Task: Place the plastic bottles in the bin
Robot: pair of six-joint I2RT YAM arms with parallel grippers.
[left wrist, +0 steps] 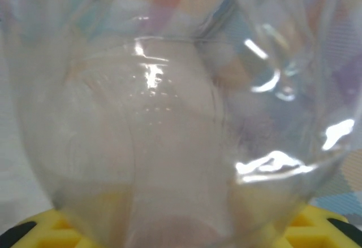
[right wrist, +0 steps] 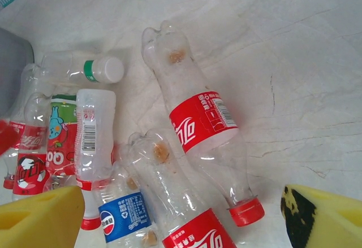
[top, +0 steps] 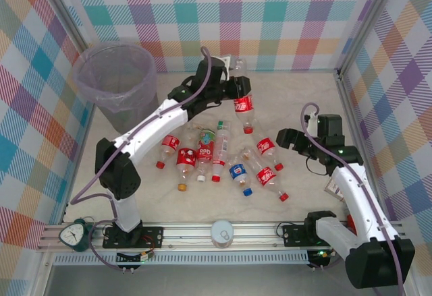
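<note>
A clear plastic bottle (left wrist: 181, 135) is right up close to me, squeezed between my yellow finger pads (left wrist: 48, 231), shiny all over.

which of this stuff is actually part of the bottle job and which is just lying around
Part of the job:
- bin
- loose bottles
- red-labelled bottle in the left gripper

Just lying about:
- green clock
- white round thing
</note>
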